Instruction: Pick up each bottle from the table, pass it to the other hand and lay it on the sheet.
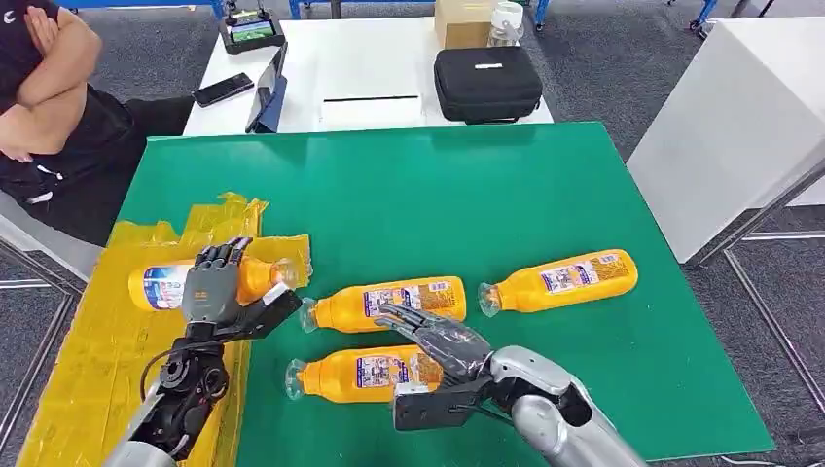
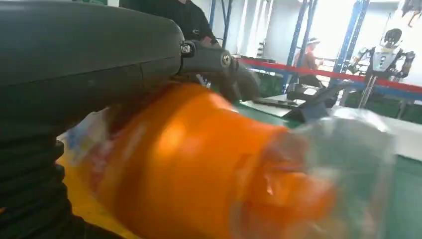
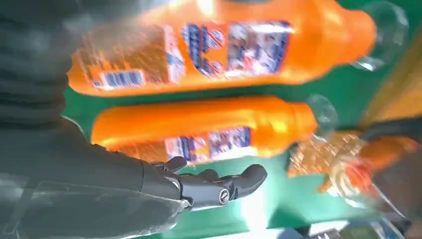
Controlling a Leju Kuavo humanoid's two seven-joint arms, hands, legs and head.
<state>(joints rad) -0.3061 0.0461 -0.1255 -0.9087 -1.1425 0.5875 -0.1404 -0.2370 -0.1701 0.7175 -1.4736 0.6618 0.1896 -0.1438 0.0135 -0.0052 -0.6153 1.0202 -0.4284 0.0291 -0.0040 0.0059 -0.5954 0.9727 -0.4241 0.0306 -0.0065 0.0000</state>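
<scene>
Both arms are silver with rounded shells; the left arm (image 1: 180, 394) shows black joints and a thin black cable near the wrist. The left hand (image 1: 216, 284) is grey with dark fingers. The right hand (image 1: 435, 341) is dark under a clear plastic cover, above a black wrist block.

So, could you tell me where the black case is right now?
In the head view the black case sits on the white table beyond the green mat's far edge, right of centre, just in front of a cardboard box.
</scene>
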